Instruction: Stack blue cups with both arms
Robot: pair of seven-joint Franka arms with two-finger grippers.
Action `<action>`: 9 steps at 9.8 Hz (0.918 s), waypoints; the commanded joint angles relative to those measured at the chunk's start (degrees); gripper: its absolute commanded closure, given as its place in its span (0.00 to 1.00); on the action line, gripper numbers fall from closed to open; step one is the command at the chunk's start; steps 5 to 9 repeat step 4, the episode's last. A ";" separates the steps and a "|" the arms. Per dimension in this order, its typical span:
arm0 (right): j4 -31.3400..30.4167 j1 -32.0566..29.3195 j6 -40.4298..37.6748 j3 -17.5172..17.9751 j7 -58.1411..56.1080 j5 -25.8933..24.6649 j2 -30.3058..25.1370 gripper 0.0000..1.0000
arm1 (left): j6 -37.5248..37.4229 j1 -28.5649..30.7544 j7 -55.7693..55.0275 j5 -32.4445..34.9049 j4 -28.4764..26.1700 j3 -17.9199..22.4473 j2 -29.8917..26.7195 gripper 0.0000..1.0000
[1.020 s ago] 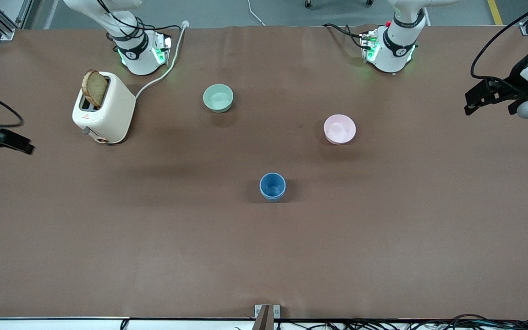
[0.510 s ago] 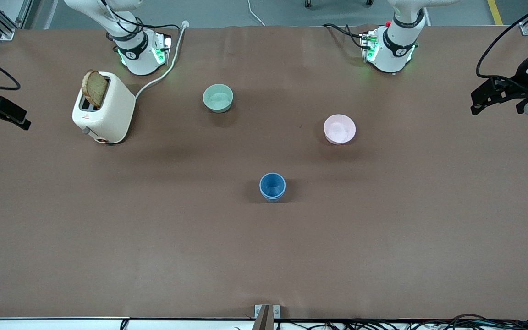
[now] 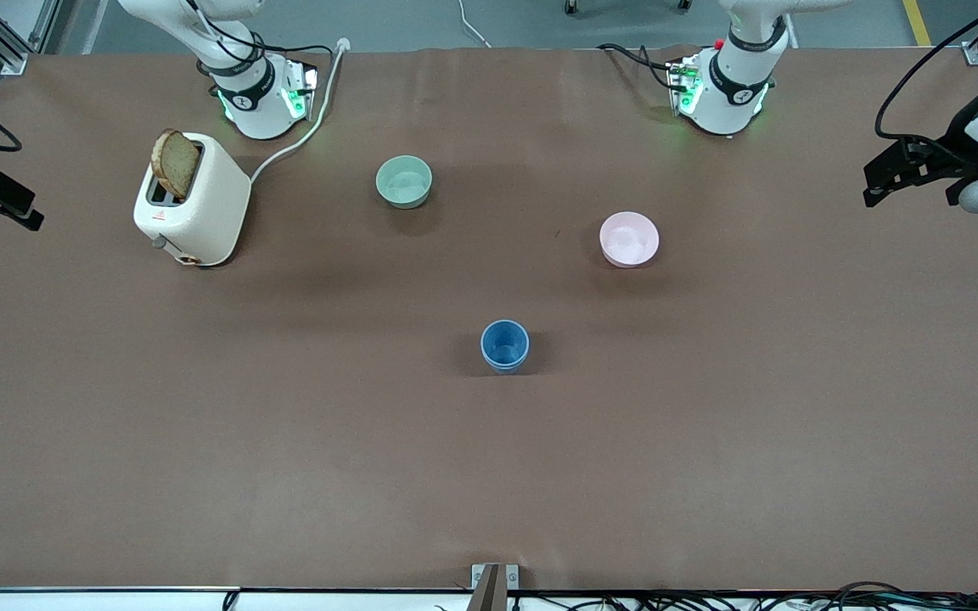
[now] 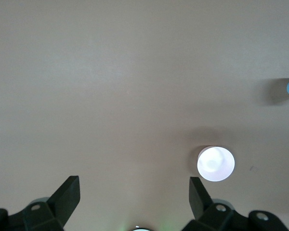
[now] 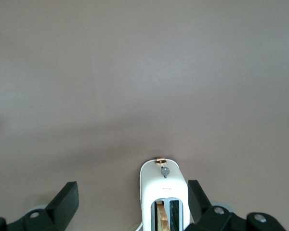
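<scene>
- The blue cups (image 3: 504,345) stand upright mid-counter, nearer the front camera than the pink bowl (image 3: 629,239) and mint-green bowl (image 3: 404,182); only 1 outline shows, so they look already nested.
- The left gripper (image 4: 134,198), fingers wide and empty, hangs high over the left arm's end of the counter (image 3: 489,475).
- The right gripper (image 5: 133,199), fingers also wide and empty, has lifted away since 1 second ago and now hangs above the toaster (image 3: 193,210) with its bread (image 3: 176,163).
- Both arms pulling clear suggests stacking is finished.

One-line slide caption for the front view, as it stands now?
Blue cups appear nested mid-table; open left gripper and right gripper hang at the table's ends.
</scene>
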 commanded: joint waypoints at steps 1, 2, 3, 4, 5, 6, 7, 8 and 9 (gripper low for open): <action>4.19 -0.55 -2.59 0.17 -1.83 -0.59 2.36 0.00 | -1.19 -0.12 -0.03 -1.59 -0.51 0.01 1.29 0.00; 4.12 -0.55 -2.68 0.17 -1.83 -0.42 2.36 0.00 | -1.27 -0.03 -0.03 -1.59 -0.43 0.01 1.30 0.00; 3.85 -0.47 -2.68 0.17 -1.30 -0.42 2.36 0.00 | -1.97 -0.03 -0.03 -1.59 -0.42 0.18 1.12 0.00; 3.85 -0.29 -2.68 0.17 -1.21 -0.42 2.45 0.00 | -2.06 -0.03 -0.03 -1.33 -0.34 0.18 1.21 0.00; 3.85 -0.29 -2.68 0.17 -1.21 -0.42 2.45 0.00 | -2.06 -0.03 -0.03 -1.33 -0.34 0.18 1.21 0.00; 3.85 -0.29 -2.68 0.17 -1.21 -0.42 2.45 0.00 | -2.06 -0.03 -0.03 -1.33 -0.34 0.18 1.21 0.00; 3.85 -0.29 -2.68 0.17 -1.21 -0.42 2.45 0.00 | -2.06 -0.03 -0.03 -1.33 -0.34 0.18 1.21 0.00; 3.85 -0.29 -2.68 0.17 -1.21 -0.42 2.45 0.00 | -2.06 -0.03 -0.03 -1.33 -0.34 0.18 1.21 0.00; 3.85 -0.29 -2.68 0.17 -1.21 -0.42 2.45 0.00 | -2.06 -0.03 -0.03 -1.33 -0.34 0.18 1.21 0.00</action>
